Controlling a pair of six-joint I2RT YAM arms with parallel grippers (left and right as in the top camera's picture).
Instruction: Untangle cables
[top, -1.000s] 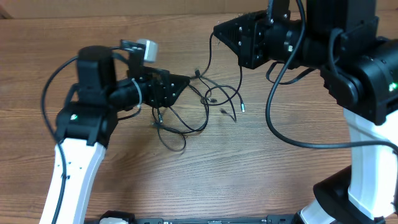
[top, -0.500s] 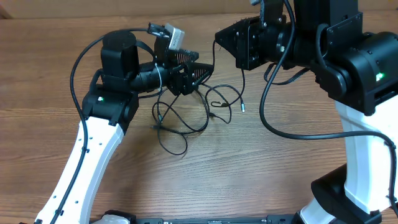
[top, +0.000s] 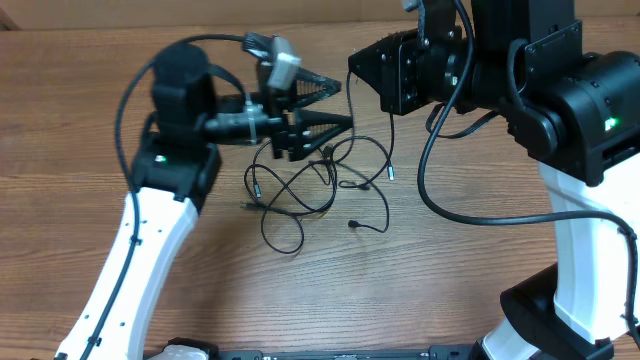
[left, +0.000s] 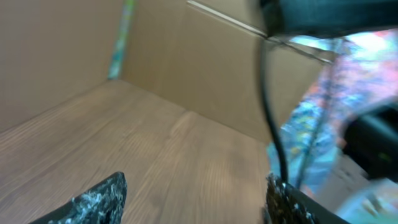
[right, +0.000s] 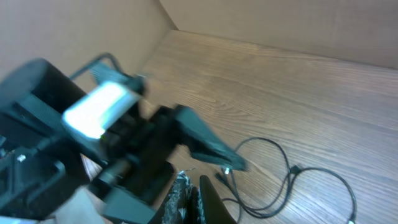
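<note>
Black left gripper (top: 338, 104) holds its fingers spread wide, nothing seen between them. The cables (top: 300, 190) lie looped on the wood table (top: 450, 270) just under and beside its tips. The right gripper (right: 191, 190), close opposite, has its fingers pressed together; whether a strand is pinched cannot be told. One strand runs from beneath it to a silver plug (top: 390, 172)

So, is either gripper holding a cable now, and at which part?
The left gripper stands open over the cables, holding nothing. The right gripper is shut; whether it pinches a cable cannot be told.
</note>
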